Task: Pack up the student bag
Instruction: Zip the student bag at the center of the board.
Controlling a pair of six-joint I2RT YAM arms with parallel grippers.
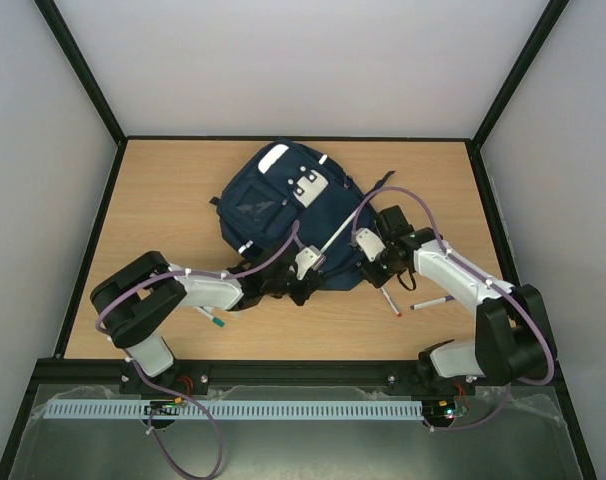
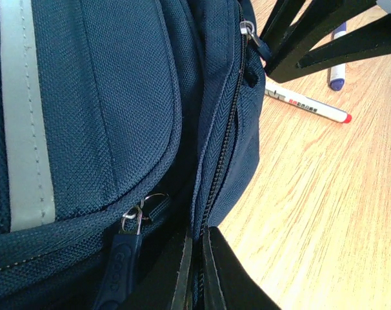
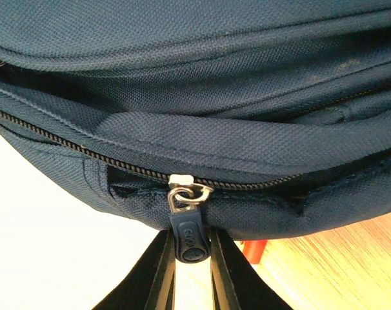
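The student bag [image 1: 273, 205], a navy backpack with white stripes, lies on the wooden table. My left gripper [image 1: 301, 290] is at its near edge. In the left wrist view the gripper [image 2: 197, 234] is shut on the bag's fabric [image 2: 118, 97] right at a zipper seam [image 2: 224, 135]. My right gripper [image 1: 367, 266] is at the bag's near right corner. In the right wrist view it [image 3: 191, 244] pinches the dark rubber zipper pull [image 3: 190, 227] of a partly open zipper [image 3: 86, 150].
A second zipper pull [image 2: 120, 261] hangs left of the left fingers. On the table lie a red-capped pen [image 1: 391, 300] [image 2: 308, 104], a purple-capped pen [image 1: 433, 301] [image 2: 337, 74] and a green-capped pen [image 1: 211, 320]. A thin white strip is sewn across the bag.
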